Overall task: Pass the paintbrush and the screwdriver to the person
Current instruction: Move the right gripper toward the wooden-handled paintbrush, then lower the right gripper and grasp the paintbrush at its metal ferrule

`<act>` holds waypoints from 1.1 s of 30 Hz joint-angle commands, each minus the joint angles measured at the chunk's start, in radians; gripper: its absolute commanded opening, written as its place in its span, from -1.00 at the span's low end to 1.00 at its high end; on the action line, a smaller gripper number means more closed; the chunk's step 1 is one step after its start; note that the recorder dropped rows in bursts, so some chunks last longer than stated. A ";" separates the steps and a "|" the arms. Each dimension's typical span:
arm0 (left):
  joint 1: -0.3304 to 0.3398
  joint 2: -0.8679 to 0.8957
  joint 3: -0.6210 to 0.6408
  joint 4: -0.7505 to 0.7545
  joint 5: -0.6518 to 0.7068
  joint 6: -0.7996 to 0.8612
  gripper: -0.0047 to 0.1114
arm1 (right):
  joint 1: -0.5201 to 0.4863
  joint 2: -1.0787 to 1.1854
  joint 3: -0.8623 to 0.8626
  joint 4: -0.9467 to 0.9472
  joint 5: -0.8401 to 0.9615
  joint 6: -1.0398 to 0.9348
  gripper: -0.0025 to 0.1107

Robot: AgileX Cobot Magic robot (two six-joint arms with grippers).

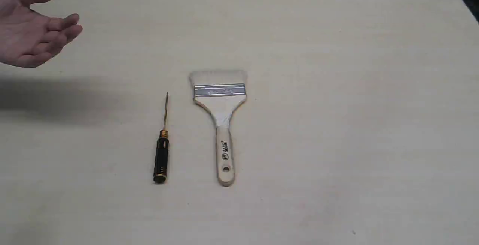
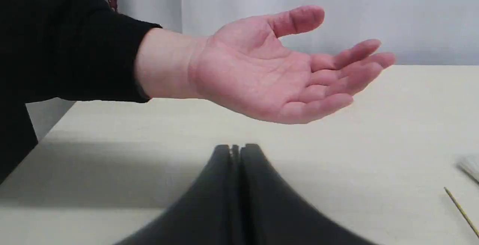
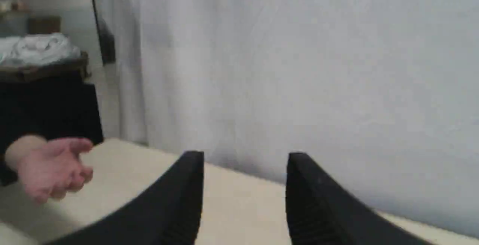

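Note:
The paintbrush lies flat mid-table, pale bristles toward the far edge, wooden handle toward the near edge. Just left of it lies the screwdriver, black handle near, thin shaft pointing away; its shaft tip shows in the left wrist view. The person's open hand hovers palm-up over the far left of the table, also seen as a hand and a hand. My left gripper is shut and empty, below the palm. My right gripper is open, holding nothing. Neither gripper appears in the exterior view.
The pale table carries only the two tools. A grey curtain hangs behind the far edge. The person's black sleeve reaches in from the left. A dark shelf with white cloth stands off the table.

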 commanded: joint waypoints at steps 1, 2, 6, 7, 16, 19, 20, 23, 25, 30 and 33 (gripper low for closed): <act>-0.006 -0.002 0.002 -0.001 -0.012 -0.002 -0.92 | 0.076 0.153 -0.155 -0.023 0.187 0.002 -0.25; -0.006 -0.002 0.002 -0.001 -0.012 -0.002 -0.92 | 0.097 0.219 -0.199 -0.023 0.240 -0.007 -0.25; -0.006 -0.002 0.002 -0.001 -0.012 -0.002 -0.92 | 0.166 0.418 -0.360 -0.030 0.384 -0.033 -0.23; -0.006 -0.002 0.002 -0.001 -0.012 -0.002 -0.92 | 0.180 0.486 -0.400 -0.030 0.422 -0.035 -0.19; -0.006 -0.002 0.002 -0.005 -0.010 -0.002 -0.92 | 0.206 0.937 -0.721 0.064 0.716 -0.035 0.15; -0.006 -0.002 0.002 -0.005 -0.010 -0.002 -0.92 | 0.206 1.063 -0.808 0.064 0.807 -0.035 0.15; -0.006 -0.002 0.002 -0.005 -0.010 -0.002 -0.92 | 0.206 1.103 -0.833 0.067 0.827 -0.035 0.15; -0.006 -0.002 0.002 -0.005 -0.010 -0.002 -0.92 | 0.206 1.200 -0.886 0.114 0.853 -0.035 0.15; -0.006 -0.002 0.002 -0.005 -0.010 -0.002 -0.92 | 0.206 1.273 -0.909 0.161 0.854 -0.035 0.15; -0.006 -0.002 0.002 -0.005 -0.010 -0.002 -0.92 | 0.206 1.398 -0.947 0.186 0.869 -0.028 0.15; -0.006 -0.002 0.002 -0.005 -0.010 -0.002 -0.92 | 0.206 1.454 -0.964 0.186 0.892 0.004 0.15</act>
